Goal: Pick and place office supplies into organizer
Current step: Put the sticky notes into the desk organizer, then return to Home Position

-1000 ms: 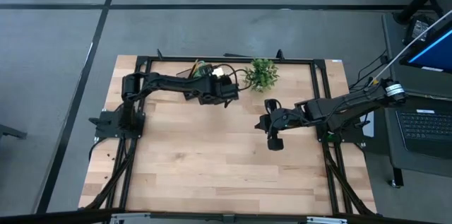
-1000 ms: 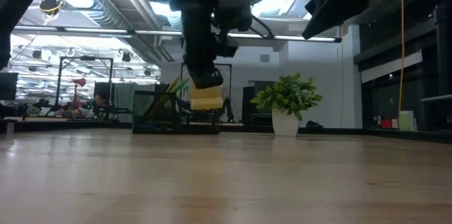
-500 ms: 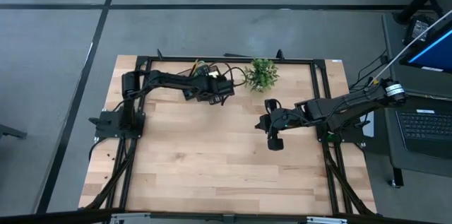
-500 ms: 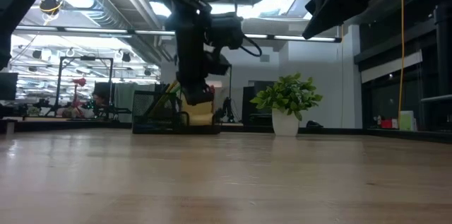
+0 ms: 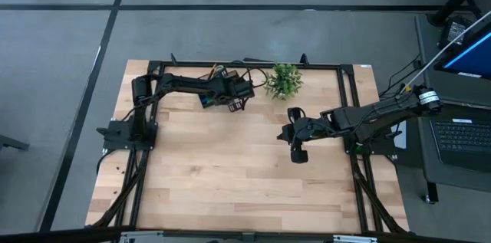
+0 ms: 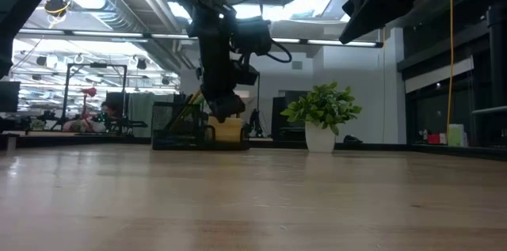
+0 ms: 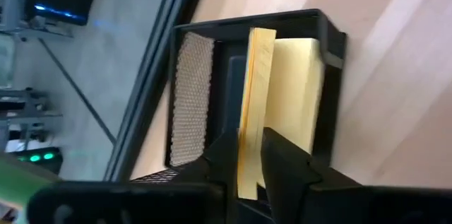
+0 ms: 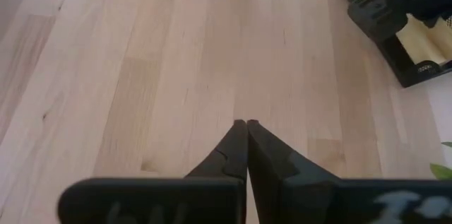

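Down and back goes the left pincer [image 7: 251, 157] since a second ago, from hanging clear above the bench to sitting right over the small black rectangular organizer box [image 7: 212, 75] at the far edge. Its two dark fingers [image 7: 286, 164] straddle the yellow sticky-note pad [image 7: 272, 104], which stands on edge inside the box's end compartment. A narrow gap shows beside the pad's bright edge; whether the fingers press it or have just let go, I cannot tell. The pad is pale yellow on its broad face, deeper yellow along the thin side, with the compartment's fine mesh wall [image 7: 189, 97] next to it.

From overhead, the box [image 5: 219, 90] lies under the left arm, a small green potted plant [image 5: 285, 80] just beside it. In the low view the pad [image 6: 227, 131] shows yellow beneath the pincer [image 6: 222, 108].

Well apart over mid-bench, the right pincer [image 8: 246, 146] hovers with fingers clenched together, holding nothing above the light wooden bench [image 8: 141, 75].
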You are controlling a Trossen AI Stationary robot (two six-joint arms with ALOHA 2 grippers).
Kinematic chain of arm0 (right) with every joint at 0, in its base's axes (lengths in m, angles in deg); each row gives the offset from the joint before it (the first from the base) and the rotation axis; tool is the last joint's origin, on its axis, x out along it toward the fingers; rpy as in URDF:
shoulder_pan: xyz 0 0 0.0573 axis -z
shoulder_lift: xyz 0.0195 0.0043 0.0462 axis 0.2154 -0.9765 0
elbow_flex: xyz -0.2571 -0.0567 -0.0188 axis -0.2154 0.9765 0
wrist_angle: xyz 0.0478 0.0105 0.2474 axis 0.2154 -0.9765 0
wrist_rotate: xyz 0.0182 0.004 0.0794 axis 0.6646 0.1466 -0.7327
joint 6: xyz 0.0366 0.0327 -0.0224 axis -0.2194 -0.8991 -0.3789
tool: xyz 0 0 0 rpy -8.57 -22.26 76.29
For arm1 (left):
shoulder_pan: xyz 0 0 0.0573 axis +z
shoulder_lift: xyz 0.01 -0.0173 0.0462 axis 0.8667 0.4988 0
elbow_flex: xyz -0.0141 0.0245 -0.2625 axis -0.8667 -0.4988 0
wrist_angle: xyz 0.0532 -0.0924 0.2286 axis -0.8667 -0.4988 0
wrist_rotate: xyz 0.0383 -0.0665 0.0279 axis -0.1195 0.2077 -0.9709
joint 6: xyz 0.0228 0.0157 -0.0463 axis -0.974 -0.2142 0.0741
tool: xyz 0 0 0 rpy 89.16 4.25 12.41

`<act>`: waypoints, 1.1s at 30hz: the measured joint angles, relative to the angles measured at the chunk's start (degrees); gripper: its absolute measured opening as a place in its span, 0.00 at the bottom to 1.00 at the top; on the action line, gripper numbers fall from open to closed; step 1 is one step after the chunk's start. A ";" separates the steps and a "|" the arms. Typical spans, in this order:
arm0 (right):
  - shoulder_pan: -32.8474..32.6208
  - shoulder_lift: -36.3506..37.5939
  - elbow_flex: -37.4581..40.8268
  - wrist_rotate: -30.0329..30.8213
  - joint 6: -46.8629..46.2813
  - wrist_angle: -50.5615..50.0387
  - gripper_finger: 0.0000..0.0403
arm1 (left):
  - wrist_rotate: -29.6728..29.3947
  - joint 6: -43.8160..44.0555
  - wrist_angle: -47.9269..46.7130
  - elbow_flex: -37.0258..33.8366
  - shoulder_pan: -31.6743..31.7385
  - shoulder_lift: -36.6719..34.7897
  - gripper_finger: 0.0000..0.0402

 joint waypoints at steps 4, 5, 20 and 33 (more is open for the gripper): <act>0.00 0.00 0.00 0.00 0.00 0.00 0.03 | 1.27 -0.12 -0.14 0.00 0.00 0.00 0.18; -0.01 0.00 0.00 0.00 0.00 0.00 0.03 | 1.28 -0.12 -0.30 0.00 -0.01 0.00 0.19; -0.02 0.00 0.00 0.00 -0.02 0.02 0.03 | -4.16 -2.55 -1.83 0.55 -2.11 0.00 0.27; -0.04 0.10 0.00 -0.02 1.77 0.02 0.03 | -9.47 -4.17 -1.73 0.31 -9.12 -10.38 0.25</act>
